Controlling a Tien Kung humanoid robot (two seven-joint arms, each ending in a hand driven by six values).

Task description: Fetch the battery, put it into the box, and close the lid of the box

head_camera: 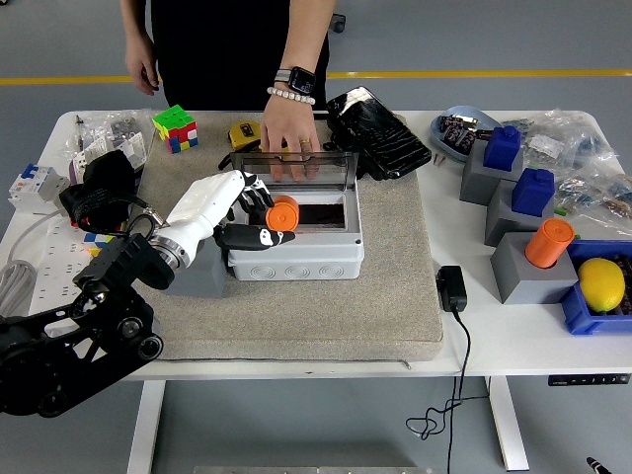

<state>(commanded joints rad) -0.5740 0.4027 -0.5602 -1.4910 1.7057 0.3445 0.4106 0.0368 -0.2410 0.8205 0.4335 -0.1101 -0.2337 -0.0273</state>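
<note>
Near battery (282, 213) | left hand (229, 209) beside it | over box (296, 247) edge

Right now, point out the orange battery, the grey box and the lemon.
orange battery (283, 212): head view, on its orange end face, at the box's left edge.
grey box (296, 265): head view, on its front wall.
lemon (601, 283): head view, on the middle of its yellow skin.

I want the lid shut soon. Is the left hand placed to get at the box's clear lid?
Probably not yet. The left hand sits at the box beside the orange battery, and the person's hand rests on the raised lid.
</note>
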